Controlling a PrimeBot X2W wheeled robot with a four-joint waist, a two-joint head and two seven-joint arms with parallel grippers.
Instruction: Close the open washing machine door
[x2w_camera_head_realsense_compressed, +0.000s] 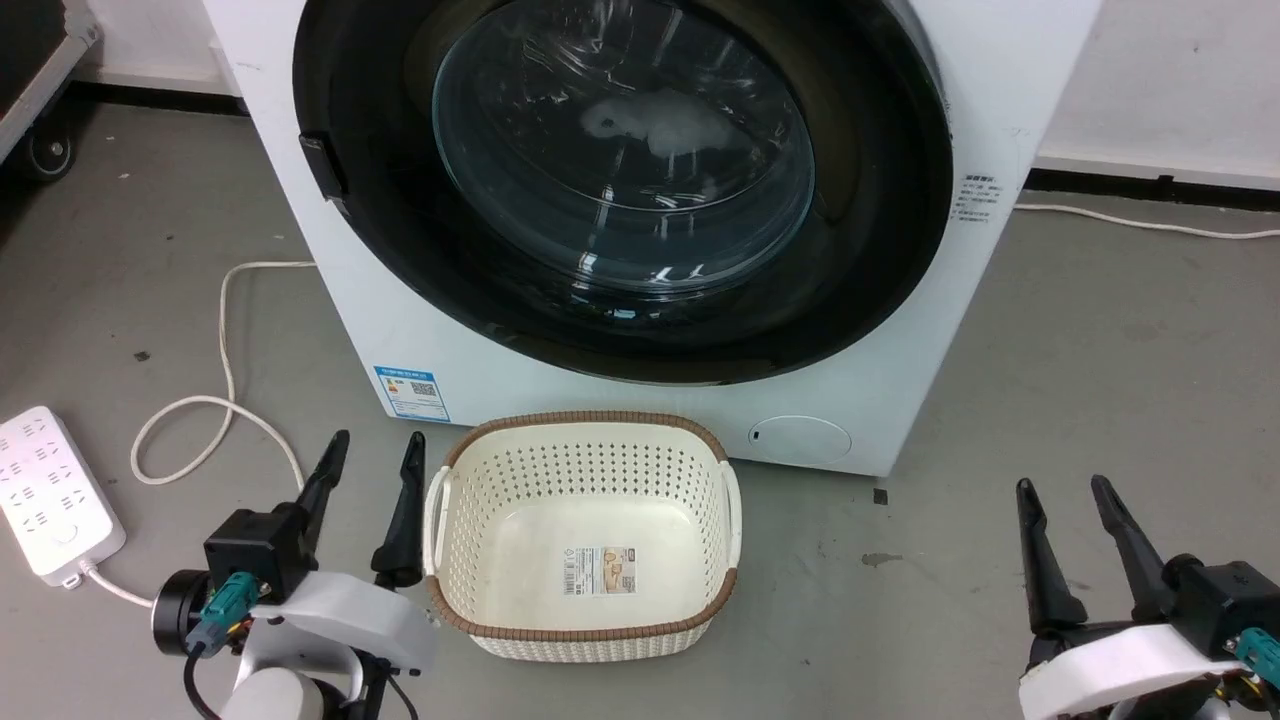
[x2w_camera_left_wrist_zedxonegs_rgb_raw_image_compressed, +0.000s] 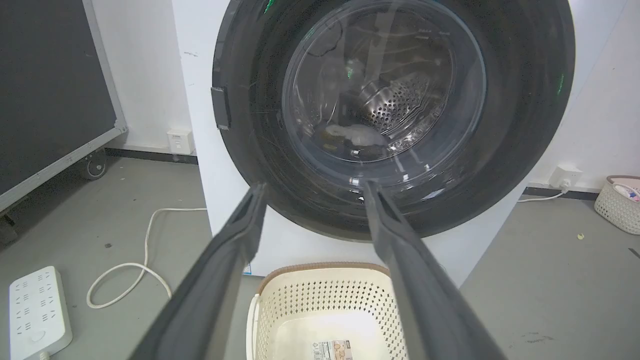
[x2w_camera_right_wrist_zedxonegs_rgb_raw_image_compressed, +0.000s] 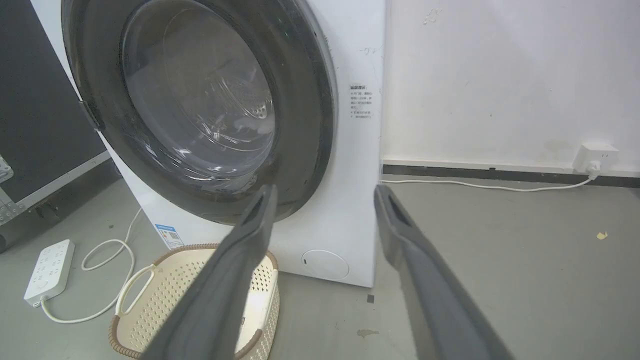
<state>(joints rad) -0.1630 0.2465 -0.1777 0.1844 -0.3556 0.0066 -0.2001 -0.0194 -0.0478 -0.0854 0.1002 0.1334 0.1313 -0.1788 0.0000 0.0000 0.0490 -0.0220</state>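
The washing machine door (x2w_camera_head_realsense_compressed: 620, 180), a glossy black ring around a bulging glass bowl, lies flat against the front of the white machine (x2w_camera_head_realsense_compressed: 1000, 90), with no gap showing at its edge. Something pale lies in the steel drum behind the glass. The same door appears in the left wrist view (x2w_camera_left_wrist_zedxonegs_rgb_raw_image_compressed: 395, 110) and the right wrist view (x2w_camera_right_wrist_zedxonegs_rgb_raw_image_compressed: 200, 110). My left gripper (x2w_camera_head_realsense_compressed: 378, 445) stands open at the lower left, well short of the door, with nothing between its fingers (x2w_camera_left_wrist_zedxonegs_rgb_raw_image_compressed: 314, 187). At the lower right my right gripper (x2w_camera_head_realsense_compressed: 1062, 487) is also open and empty (x2w_camera_right_wrist_zedxonegs_rgb_raw_image_compressed: 325, 190).
A cream perforated laundry basket (x2w_camera_head_realsense_compressed: 590, 417) sits on the grey floor right under the door, between my grippers. A white power strip (x2w_camera_head_realsense_compressed: 50, 490) and its looped cable (x2w_camera_head_realsense_compressed: 225, 330) lie to the left. A dark wheeled case (x2w_camera_head_realsense_compressed: 40, 60) stands at the far left.
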